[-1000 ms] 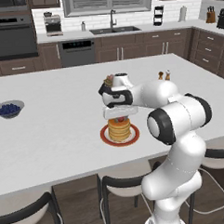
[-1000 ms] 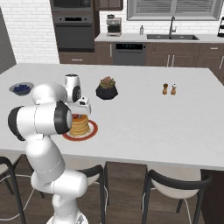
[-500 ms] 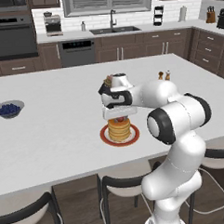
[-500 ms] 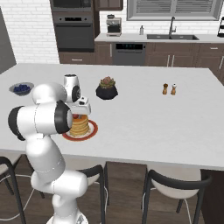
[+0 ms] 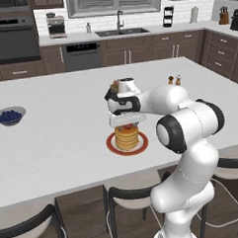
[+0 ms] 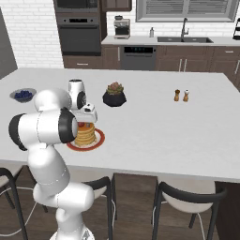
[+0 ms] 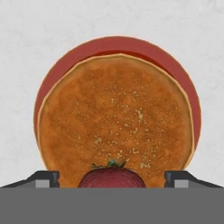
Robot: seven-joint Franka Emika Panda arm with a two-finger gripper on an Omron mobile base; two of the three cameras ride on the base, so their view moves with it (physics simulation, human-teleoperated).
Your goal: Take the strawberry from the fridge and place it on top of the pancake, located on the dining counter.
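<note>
Between spread fingers [image 7: 47, 178], strawberry [image 7: 112, 176] rests on unlabelled pancake [image 7: 115, 121].

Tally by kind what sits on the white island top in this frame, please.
Pancake stack on its plate: 1
Strawberry: 1
Bowl of blue berries: 1
Potted plant: 1
Shakers: 2
Total: 6

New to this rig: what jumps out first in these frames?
The big white arm bent over the broad white dining counter, its gripper right above the golden-tan pancake stack on a round red-orange plate. In the hand view the tiny red strawberry sits between widely spread fingertips, over the stack's near edge. Further off: a grey bowl of blue berries at the counter's left side.
</note>
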